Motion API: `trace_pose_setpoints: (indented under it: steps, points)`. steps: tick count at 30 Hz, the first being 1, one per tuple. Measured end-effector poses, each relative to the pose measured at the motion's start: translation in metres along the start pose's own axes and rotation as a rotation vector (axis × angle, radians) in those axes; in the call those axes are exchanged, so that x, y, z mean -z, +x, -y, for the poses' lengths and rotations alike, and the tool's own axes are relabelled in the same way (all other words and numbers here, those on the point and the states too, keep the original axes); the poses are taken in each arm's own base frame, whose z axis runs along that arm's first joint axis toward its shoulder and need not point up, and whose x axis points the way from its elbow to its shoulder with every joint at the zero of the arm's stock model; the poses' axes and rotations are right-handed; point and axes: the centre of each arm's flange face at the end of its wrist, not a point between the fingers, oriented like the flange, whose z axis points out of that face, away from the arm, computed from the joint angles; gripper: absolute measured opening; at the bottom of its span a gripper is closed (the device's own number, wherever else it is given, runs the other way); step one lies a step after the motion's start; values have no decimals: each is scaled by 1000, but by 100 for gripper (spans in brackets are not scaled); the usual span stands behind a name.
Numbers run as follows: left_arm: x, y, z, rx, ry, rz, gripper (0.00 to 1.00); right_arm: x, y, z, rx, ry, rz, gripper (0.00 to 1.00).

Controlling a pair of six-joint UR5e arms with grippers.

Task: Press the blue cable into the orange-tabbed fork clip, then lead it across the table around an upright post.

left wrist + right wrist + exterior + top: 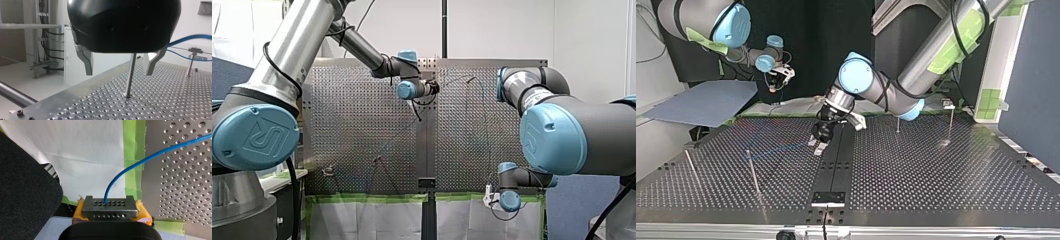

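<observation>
While hanging just off the near edge of the bench (362, 125), at the front view's lower right, hold the blue cable (150, 157) pinched tight in my right tool (107, 203), yellow pads (143, 216) flanking the drilled metal tips. Trace the cable out ahead of that tool, curving over white paper (87, 157) and a strip of green tape (132, 150) onto the perforated plate. Note dark fabric (25, 195) close beside the tool.

Farther out, follow the cable in the front view only as a thin faint line up the bench's right half toward the far edge. Cannot make out its whole course there. Pick up another faint blue stretch in the top view, lying on the plate left of the black centre strip (836, 170) and ending near my left tool (118, 73).

Farther still, hover that left tool low at the strip's edge, black body above, metal fingers (86, 60) spread wide and gripping nothing. Find a thin upright post (130, 75) standing ahead, between the fingers and apart from both. Beside one finger, see two blue runs of cable, the lower passing a small grey clip on a stem (195, 51). Cannot tell whether seated in it, nor the colour of its tab.

Toward the far edge, at the top view's left, spot two more thin rods (753, 172) on the plate. Cannot tell whether either matches the post ahead of the left tool.
</observation>
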Motion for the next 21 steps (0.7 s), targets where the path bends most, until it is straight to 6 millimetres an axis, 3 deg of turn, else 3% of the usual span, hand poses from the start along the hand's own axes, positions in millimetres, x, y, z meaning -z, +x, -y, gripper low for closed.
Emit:
trace_pose_setpoints:
  steps: [21]
  points:
    - [-35, -49, 55, 139, 94, 86, 97, 2, -2, 3, 3, 6, 10, 0]
